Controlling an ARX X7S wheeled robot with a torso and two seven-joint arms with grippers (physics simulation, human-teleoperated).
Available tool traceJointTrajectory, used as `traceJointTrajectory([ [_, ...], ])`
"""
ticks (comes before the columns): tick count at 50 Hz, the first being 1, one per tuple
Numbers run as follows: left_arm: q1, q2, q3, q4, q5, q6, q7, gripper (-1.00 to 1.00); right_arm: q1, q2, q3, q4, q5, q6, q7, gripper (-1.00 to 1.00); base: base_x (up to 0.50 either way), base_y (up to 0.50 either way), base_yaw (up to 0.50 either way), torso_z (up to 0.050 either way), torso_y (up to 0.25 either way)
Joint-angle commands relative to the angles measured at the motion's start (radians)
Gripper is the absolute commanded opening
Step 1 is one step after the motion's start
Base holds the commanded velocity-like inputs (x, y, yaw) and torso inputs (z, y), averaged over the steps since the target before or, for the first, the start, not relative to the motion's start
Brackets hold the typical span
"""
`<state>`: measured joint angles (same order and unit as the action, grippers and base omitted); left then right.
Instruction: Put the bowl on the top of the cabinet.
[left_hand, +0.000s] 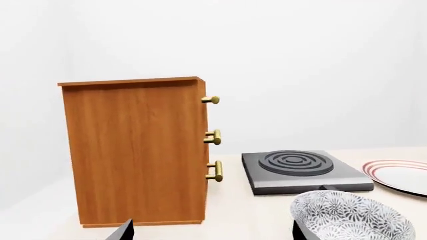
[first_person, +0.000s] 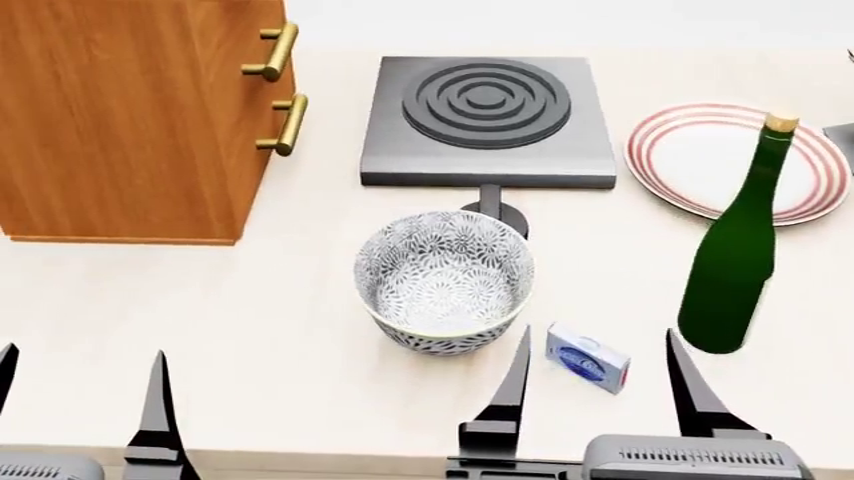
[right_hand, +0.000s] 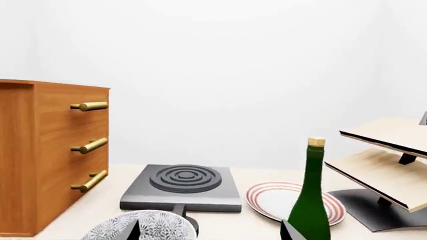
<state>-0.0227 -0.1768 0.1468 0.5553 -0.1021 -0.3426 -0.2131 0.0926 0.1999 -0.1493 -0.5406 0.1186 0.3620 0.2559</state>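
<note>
Dark, angular two-finger grippers on grey housings.

In the head view, the right gripper (first_person: 594, 375) shows two thin, near-black fingers (first_person: 509, 390) shaped like tall tapering blades, broad at the base and drawn to sharp points, with a stepped block at the foot of each. They rise from a matte grey rounded housing (first_person: 694, 458) marked by a row of fine dark vent slits along its upper edge. The left gripper (first_person: 80, 395) has the same black tapering fingers (first_person: 155, 415) above a paler grey housing (first_person: 47, 468) with similar slits. In both wrist views only small black fingertip wedges show at the picture's edge.
</note>
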Motion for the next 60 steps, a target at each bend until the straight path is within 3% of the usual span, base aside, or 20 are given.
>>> traceJointTrajectory([
  [1, 0.000, -0.006, 0.008, 0.007, -0.007, -0.004, -0.008, 1.00, 0.002, 0.008, -0.005, 0.001, 0.006, 0.003, 0.004, 1.00, 0.00, 0.00, 0.00, 0.000, 0.000],
  [9, 0.000, -0.011, 0.008, 0.007, -0.014, -0.002, -0.014, 1.00, 0.000, 0.008, -0.001, 0.003, 0.014, -0.011, 0.014, 1.00, 0.00, 0.09, 0.00, 0.000, 0.000],
  [45, 0.000, -0.046, 0.029, 0.007, -0.050, 0.012, -0.055, 1.00, -0.001, 0.027, -0.026, 0.012, 0.029, -0.027, 0.027, 1.00, 0.00, 0.49, 0.00, 0.000, 0.000],
  [60, 0.000, -0.056, 0.033, 0.001, -0.065, 0.024, -0.065, 1.00, -0.002, 0.035, -0.038, 0.013, 0.030, -0.032, 0.036, 1.00, 0.00, 0.08, 0.00, 0.000, 0.000],
])
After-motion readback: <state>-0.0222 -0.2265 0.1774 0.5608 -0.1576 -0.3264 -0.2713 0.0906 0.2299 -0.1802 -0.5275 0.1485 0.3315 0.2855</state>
